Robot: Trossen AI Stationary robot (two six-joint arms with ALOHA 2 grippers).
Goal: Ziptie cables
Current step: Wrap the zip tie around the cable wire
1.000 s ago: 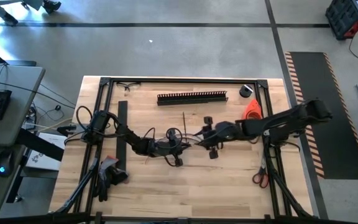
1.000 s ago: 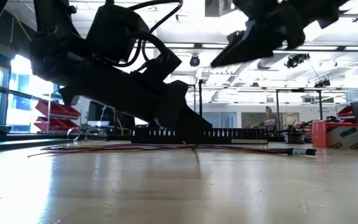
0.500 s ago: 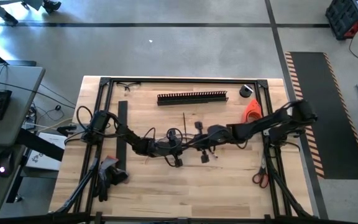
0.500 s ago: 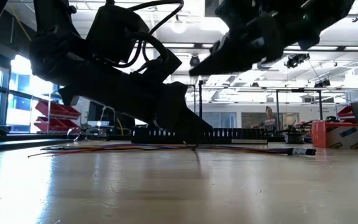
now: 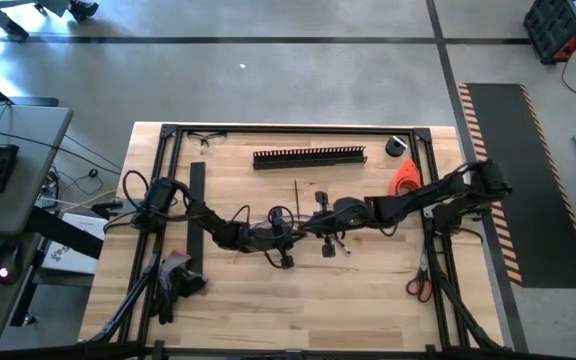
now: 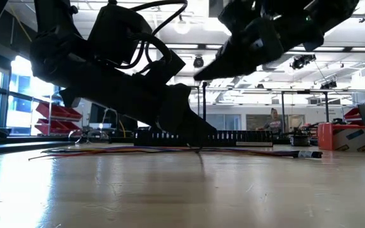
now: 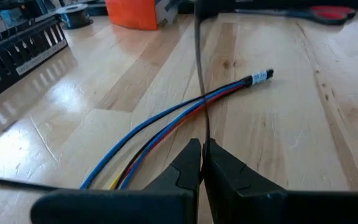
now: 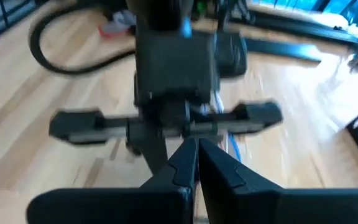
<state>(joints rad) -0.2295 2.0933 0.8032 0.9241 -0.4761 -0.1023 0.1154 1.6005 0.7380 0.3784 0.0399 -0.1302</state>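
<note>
The cables [image 7: 166,121], blue, red and yellow wires, lie flat on the wooden table, their white-labelled end [image 7: 263,76] pointing away from my left gripper. They also show in the low view as a flat bundle of cables [image 6: 170,151]. My left gripper [image 7: 202,149] sits low over them, shut on a thin dark strand [image 7: 199,74] that stands up across the wires. My right gripper [image 6: 199,76] hangs above it, shut, facing the left gripper [image 8: 173,93]. In the high view the two grippers meet mid-table: left gripper [image 5: 296,233], right gripper [image 5: 314,226]. My left gripper pinches the strand's lower end [image 7: 205,134] between its two fingertips, coming in low and slanting down toward the table. The strand rises upright from the fingers, crossing over the cables. My right gripper meets the strand's upper end [image 7: 196,14] from above; its dark fingers sit at that picture's edge, so the hold itself is barely seen.
A long black slotted strip [image 5: 309,157] lies near the far edge, and a plain black strip [image 5: 197,215] at the left. An orange object [image 5: 405,177] and a tape roll [image 5: 397,146] sit far right. Red-handled scissors [image 5: 417,286] lie near right. A person [image 6: 274,120] stands in the room.
My right gripper has moved toward the table's left and down, from clear of the left gripper to just above its fingertips, and has shut. The left gripper, the strand and the cables have stayed put.
</note>
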